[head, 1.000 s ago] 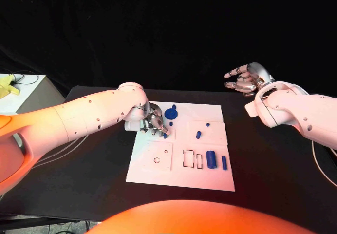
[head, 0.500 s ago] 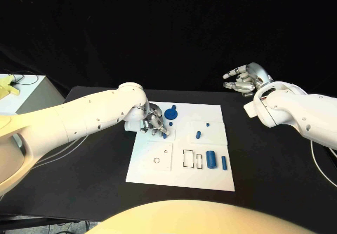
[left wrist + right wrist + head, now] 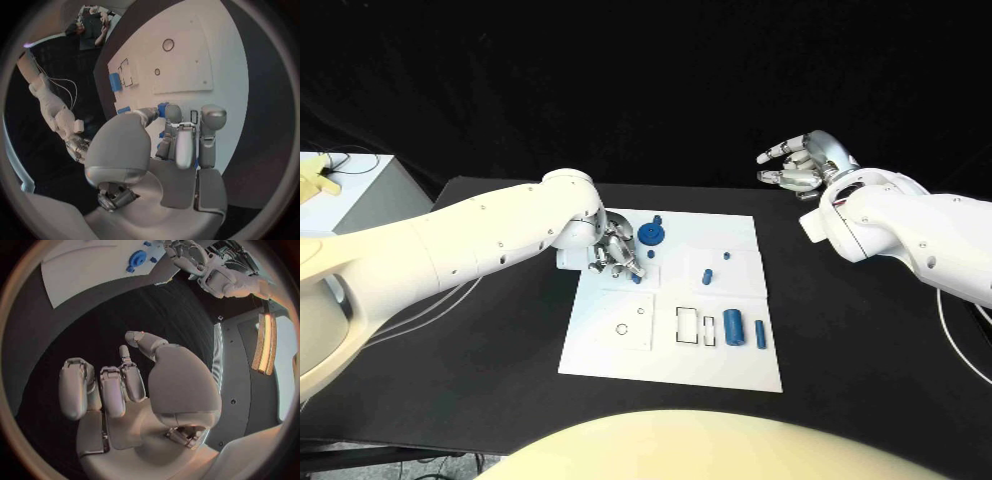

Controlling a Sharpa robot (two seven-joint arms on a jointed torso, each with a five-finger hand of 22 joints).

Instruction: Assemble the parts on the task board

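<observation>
Blue plastic peg point(image 3: 640, 277): light, stiff, probably slippery; best pinched mid-shaft. My left hand point(image 3: 615, 250) covers it, grasp unclear; right hand point(image 3: 798, 165) hangs empty, fingers apart.

The robot's left arm reaches in across the table, its left hand point(image 3: 616, 250) lowered with fingers point(image 3: 211, 120) pointing down and bunched close together, while the right arm bends at the far right, its right hand point(image 3: 799, 162) raised in the air, fingers point(image 3: 114, 390) loosely curled and holding nothing
</observation>
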